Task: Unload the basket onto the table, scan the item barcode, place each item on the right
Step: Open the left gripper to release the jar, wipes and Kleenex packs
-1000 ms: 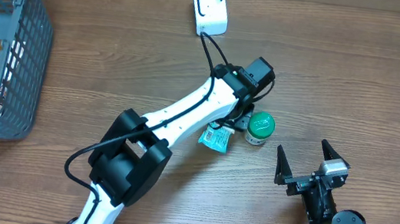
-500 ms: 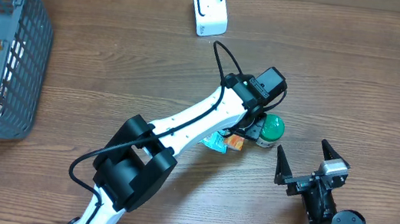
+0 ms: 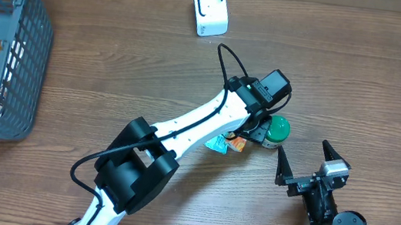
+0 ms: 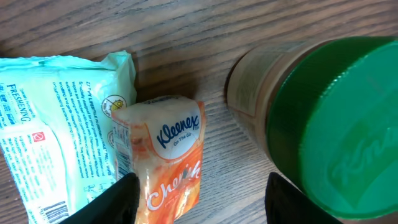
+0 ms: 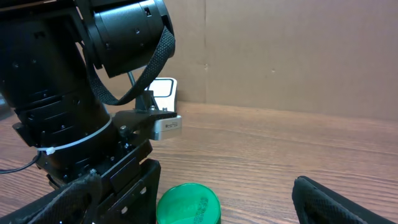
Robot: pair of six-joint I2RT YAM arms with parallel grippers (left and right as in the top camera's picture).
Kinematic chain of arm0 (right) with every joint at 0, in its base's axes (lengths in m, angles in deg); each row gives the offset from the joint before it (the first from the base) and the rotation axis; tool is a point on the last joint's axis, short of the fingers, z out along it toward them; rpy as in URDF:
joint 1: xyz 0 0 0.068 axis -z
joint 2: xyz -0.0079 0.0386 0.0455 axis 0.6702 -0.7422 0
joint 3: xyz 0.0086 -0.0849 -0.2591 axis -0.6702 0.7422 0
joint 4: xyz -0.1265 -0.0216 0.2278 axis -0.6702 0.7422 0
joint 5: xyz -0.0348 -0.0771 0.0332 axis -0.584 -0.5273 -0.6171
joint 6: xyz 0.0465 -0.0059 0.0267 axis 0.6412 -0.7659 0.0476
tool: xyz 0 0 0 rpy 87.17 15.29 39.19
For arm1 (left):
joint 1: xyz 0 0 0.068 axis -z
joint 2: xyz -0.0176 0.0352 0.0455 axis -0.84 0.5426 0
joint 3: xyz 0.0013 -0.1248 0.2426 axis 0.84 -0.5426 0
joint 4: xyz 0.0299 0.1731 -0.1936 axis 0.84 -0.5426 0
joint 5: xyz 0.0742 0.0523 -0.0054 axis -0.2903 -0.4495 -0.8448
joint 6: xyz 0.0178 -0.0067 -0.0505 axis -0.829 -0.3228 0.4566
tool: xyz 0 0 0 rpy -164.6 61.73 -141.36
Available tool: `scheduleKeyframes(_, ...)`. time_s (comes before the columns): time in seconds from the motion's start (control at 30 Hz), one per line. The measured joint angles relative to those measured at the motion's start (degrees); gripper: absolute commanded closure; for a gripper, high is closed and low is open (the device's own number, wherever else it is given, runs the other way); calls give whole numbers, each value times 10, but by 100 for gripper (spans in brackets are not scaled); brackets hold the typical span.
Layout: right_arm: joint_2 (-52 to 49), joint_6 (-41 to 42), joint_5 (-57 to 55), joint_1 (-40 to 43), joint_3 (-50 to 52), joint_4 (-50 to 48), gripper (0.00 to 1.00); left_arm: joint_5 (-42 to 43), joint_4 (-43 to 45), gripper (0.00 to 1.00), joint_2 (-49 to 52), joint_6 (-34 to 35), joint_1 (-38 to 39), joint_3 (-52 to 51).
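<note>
Table from above: left arm (image 3: 207, 117) reaches to a cluster mid-table: teal wipes pack (image 3: 217, 143), orange Kleenex pack (image 3: 236, 141), green-lidded jar (image 3: 278, 130). White scanner (image 3: 209, 9) well apart, at far edge. Right gripper (image 3: 307, 164) spread wide, empty, near jar.

Left wrist: left gripper (image 4: 202, 202) spread, Kleenex pack between fingers (image 4: 118, 199), not pinched; jar just beside.

Right wrist: jar lid ahead, between wide-apart fingers.

Even, soft indoor light (shadows faint) on the table (image 3: 361, 71); the close green lid (image 4: 339, 124) looks blurred.
</note>
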Motion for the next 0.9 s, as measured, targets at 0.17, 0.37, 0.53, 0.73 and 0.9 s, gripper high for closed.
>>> scheduleKeyframes(0.17,0,0,0,0,0,0,0,0,-8,46,0,-2,-4,6)
scheduleKeyframes(0.37,0,0,0,0,0,0,0,-33,-46,48,-29,-3,-16,48)
scheduleKeyframes(0.53,0,0,0,0,0,0,0,-62,-48,69,-72,-5,-15,75)
scheduleKeyframes(0.73,0,0,0,0,0,0,0,-117,-96,62,-75,-6,-11,80)
scheduleKeyframes(0.9,0,0,0,0,0,0,0,-105,-100,51,-56,-28,-12,80)
